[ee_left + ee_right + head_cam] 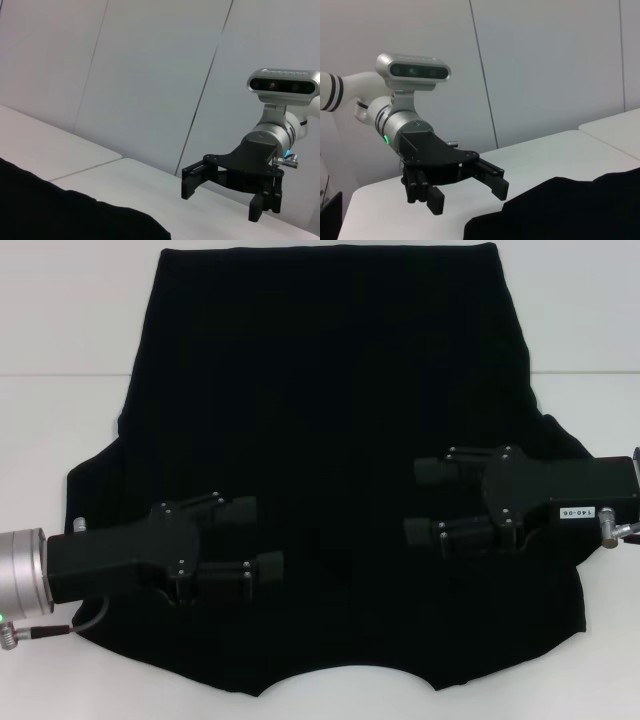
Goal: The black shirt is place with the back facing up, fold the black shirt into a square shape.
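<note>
The black shirt lies spread flat on the white table, with a curved edge toward me and its sleeves out to both sides. My left gripper hovers over the shirt's near left part, open and holding nothing, fingers pointing inward. My right gripper is over the near right part, also open and empty, facing the left one. The left wrist view shows the right gripper farther off beyond the shirt. In the right wrist view, the left gripper appears beside the shirt.
Bare white table shows left and right of the shirt. A seam runs across the tabletop. Plain white wall panels stand behind the table.
</note>
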Controlling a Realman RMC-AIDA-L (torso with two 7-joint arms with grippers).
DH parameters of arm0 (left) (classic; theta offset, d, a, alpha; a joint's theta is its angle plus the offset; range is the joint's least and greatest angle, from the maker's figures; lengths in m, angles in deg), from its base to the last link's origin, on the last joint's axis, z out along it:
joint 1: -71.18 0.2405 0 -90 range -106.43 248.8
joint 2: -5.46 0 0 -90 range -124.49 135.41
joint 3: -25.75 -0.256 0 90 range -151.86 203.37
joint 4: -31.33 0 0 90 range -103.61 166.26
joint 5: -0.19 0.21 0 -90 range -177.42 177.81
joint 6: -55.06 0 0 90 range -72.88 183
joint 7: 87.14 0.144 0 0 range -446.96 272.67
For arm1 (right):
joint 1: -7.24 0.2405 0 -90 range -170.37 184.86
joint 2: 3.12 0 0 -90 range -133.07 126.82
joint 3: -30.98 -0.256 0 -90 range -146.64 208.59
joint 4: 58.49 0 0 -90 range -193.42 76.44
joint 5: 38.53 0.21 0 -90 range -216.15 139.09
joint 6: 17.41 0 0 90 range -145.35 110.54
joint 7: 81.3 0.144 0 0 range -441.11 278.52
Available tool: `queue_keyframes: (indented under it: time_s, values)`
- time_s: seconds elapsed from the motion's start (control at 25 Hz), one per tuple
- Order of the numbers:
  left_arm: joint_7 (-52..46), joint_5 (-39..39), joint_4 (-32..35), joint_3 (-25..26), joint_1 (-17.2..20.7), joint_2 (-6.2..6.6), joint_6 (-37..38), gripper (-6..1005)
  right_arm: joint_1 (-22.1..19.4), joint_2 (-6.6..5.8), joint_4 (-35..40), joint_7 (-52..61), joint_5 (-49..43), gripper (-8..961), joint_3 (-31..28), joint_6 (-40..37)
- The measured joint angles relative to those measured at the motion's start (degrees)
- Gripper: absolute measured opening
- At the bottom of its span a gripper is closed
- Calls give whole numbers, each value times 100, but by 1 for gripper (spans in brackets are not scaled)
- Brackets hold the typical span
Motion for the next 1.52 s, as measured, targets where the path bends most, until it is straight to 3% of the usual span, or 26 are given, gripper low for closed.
queue_keyframes:
  time_s: [0.84, 1.0, 1.28, 1.52]
  values:
    - [-126, 142, 158, 226, -10, 71, 2, 919, 26, 62, -10, -178, 30, 898, 21, 3]
    - [-1314, 111, 241, 805, -41, 127, -510, 919, 19, 62, -11, -136, 44, 897, -17, 19]
    - [-3189, 522, 817, 785, -17, 245, -1179, 920, 92, 75, -23, -3, 44, 897, -4, 88]
    - [-5067, 1853, 1498, 731, -240, 359, -1845, 920, 179, 86, -28, 52, 8, 897, 27, 127]
